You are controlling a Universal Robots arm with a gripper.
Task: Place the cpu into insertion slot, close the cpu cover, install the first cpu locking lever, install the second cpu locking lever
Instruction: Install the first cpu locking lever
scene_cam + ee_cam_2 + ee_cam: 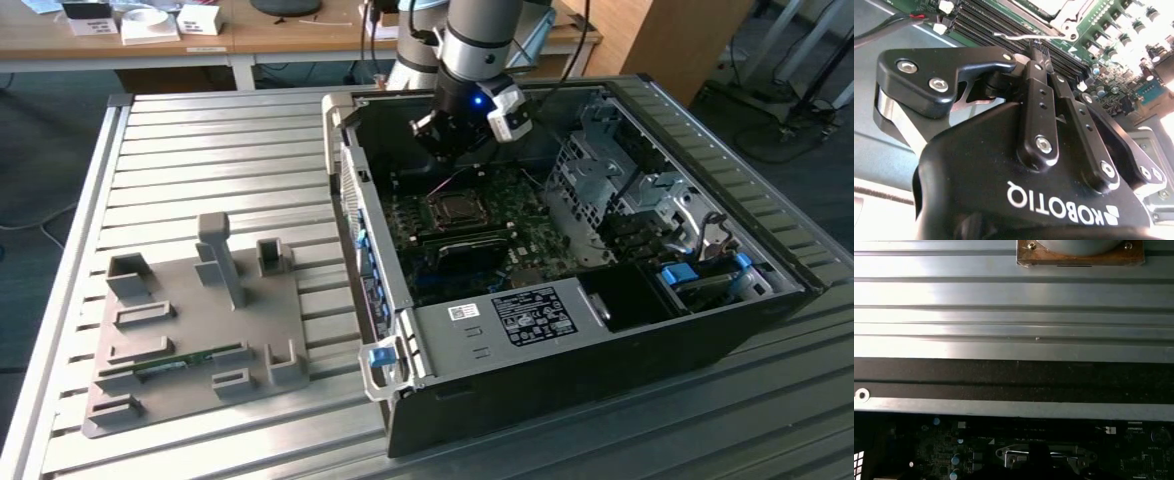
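Broadly, a ribbed metal table (200, 150) carries an open computer case (574, 370) laid on its side, which turns the motherboard (534, 235) upward so the arm can reach it from above. A grey fixture plate (187, 330) sits beside the case on the exterior view's left, well apart from the work.

The gripper (447, 140) hangs inside the case over the far part of the board, near the insertion slot (458, 208). In the second wrist view its fingers (1036, 100) are drawn together at the tips, with nothing visible between them. I judge that a narrow, closed tip suits pushing or hooking small socket hardware better than grasping a part.

The cpu cover (1066, 24) lies flat as a silvery frame over the slot. The cpu (1054, 5) appears as a pale surface inside that frame, so it seems already seated with the cover down over it.

A thin wire locking lever (1019, 36) runs across just beyond the fingertips. I cannot tell whether the tips touch it. It looks unlatched, which would explain why the gripper is poised so close to it, at the lever stage of the job.
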